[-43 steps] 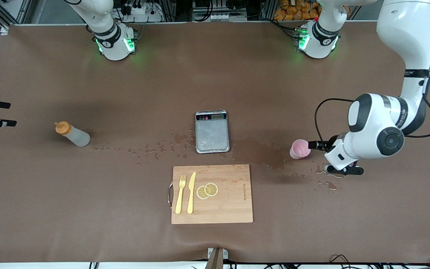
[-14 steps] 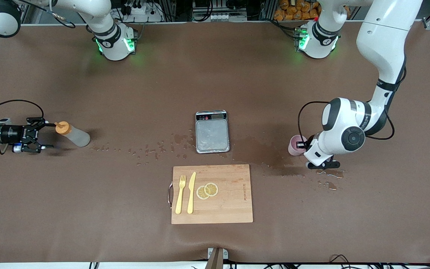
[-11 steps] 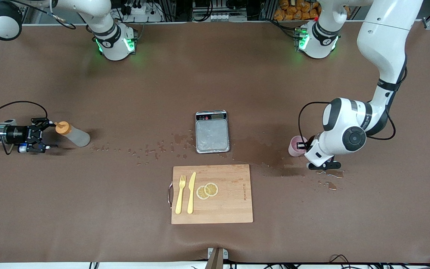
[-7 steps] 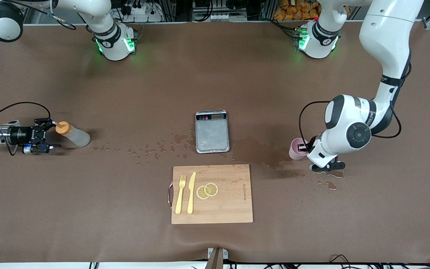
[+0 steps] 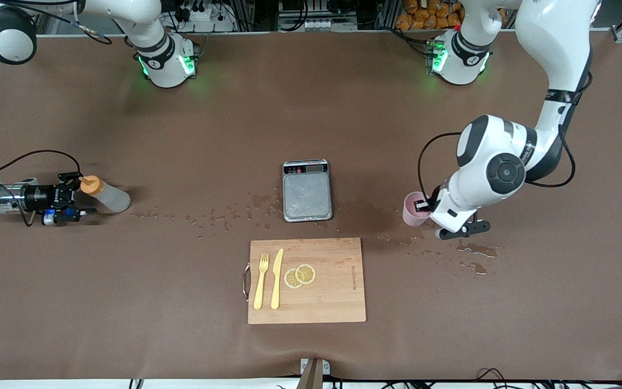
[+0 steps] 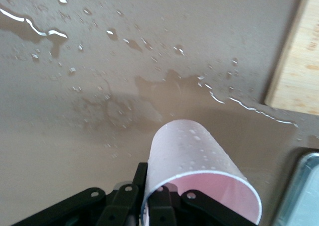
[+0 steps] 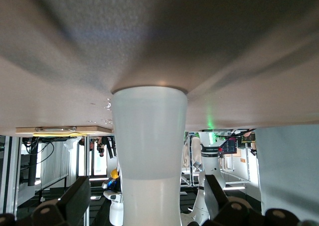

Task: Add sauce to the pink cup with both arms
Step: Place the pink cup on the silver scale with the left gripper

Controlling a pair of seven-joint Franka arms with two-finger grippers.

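The left gripper has the pink cup clamped in its jaws, roughly upright over the wet patch of the brown tabletop toward the left arm's end. In the left wrist view the pink cup hangs by its rim in the grasp, water beads on its wall and its open mouth facing the camera, with puddles and droplets on the surface underneath.

At the right arm's end, the right gripper is low at the tabletop, jaws spread wide around the neck end of the sauce, a finger on each side but not pressed in. The sauce bottle stands on the tabletop with its orange cap at the gripper. From the right wrist view the sauce fills the middle, between the two fingertips, with gaps at both sides.

In the middle sits a grey scale. Nearer the front camera is a wooden cutting board carrying a yellow fork, a yellow knife and two lemon slices.
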